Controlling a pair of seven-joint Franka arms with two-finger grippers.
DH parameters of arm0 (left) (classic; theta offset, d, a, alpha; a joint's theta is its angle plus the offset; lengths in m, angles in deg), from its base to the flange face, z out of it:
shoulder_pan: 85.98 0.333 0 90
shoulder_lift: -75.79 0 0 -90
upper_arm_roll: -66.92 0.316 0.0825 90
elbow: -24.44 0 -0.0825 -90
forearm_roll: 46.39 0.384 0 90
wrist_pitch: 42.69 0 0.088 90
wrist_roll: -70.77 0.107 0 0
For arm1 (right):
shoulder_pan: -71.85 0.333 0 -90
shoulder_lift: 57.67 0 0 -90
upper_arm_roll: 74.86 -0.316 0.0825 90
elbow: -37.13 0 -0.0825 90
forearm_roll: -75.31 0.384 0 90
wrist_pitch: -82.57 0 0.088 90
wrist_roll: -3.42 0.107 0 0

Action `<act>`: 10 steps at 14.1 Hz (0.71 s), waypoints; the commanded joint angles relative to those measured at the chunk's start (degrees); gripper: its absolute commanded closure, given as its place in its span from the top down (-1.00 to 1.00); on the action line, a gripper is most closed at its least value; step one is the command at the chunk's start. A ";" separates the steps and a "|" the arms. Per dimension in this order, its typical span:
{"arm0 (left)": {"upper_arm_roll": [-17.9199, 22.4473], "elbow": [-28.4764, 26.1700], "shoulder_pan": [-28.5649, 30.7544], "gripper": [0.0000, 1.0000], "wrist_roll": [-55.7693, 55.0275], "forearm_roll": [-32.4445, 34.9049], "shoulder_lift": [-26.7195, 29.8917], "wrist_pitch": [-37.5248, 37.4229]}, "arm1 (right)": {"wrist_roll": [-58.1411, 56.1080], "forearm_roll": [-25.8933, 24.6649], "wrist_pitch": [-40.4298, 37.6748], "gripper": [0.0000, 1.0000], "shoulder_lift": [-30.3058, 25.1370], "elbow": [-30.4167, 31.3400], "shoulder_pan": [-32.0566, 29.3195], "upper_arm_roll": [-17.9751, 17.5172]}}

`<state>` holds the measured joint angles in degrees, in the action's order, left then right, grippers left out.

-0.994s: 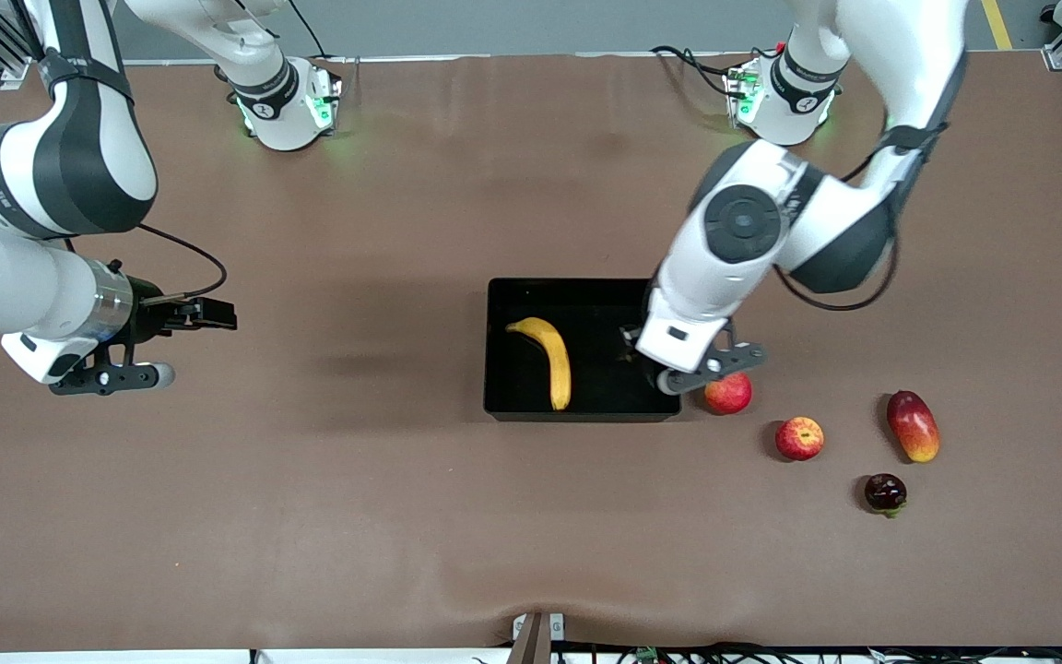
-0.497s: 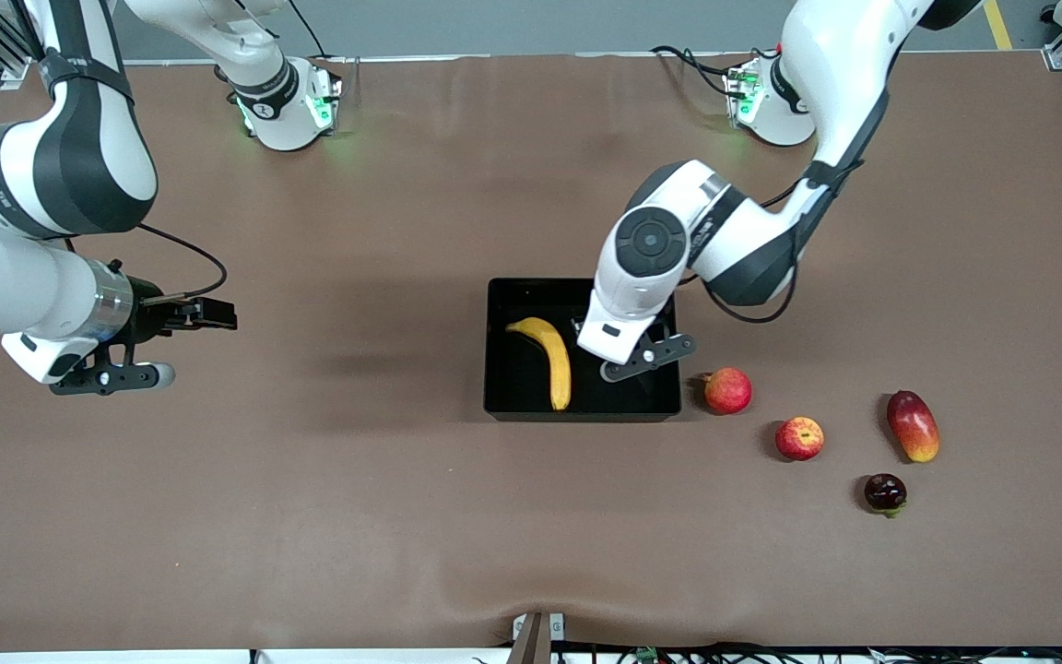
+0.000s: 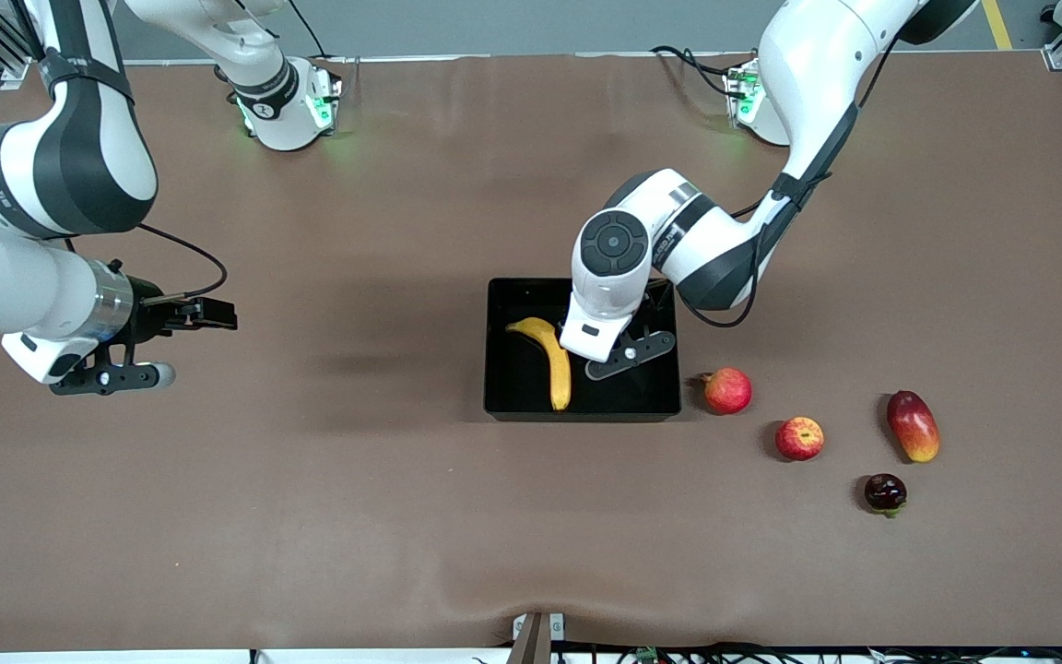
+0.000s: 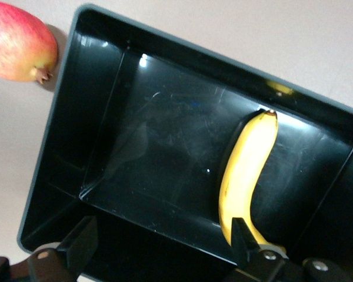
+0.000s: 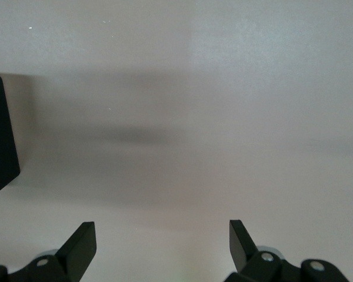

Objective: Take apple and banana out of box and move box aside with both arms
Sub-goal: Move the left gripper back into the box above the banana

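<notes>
Box floor: the banana [image 3: 551,361] fills the 9 o'clock half of the box [image 3: 513,406]; the 3 o'clock half lies under the left gripper [image 3: 621,355], fingers spread.
Box's 3 o'clock flank: pinkish-red fruit [image 3: 727,390] just beside the wall.
4 o'clock of the box: apple [image 3: 799,438], mango [image 3: 913,425], dark fruit [image 3: 885,492], gaps between.
Right gripper [image 3: 112,378]: spread wide over bare surface [image 3: 328,516].

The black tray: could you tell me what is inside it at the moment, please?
Inside the black tray lies only the banana, toward the right arm's end. The left gripper, open and empty, hovers over the tray and hides part of its floor in the front view.
</notes>
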<state>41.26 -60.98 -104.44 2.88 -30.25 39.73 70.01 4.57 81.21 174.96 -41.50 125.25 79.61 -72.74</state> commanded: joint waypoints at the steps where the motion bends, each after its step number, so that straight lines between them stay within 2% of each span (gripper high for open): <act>1: 0.08 1.30 0.26 1.00 -0.94 1.79 -0.24 0.24 | -0.71 1.04 -0.37 1.00 0.00 -0.31 0.06 0.17; 10: 1.31 2.80 -0.35 1.00 -1.55 2.32 -1.73 2.61 | -0.71 1.04 -0.37 1.00 0.00 -0.31 0.06 0.17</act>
<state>42.54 -59.07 -104.10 2.87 -29.10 38.99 72.05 4.56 81.21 174.96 -41.50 125.25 79.61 -72.74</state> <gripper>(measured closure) 0.000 0.000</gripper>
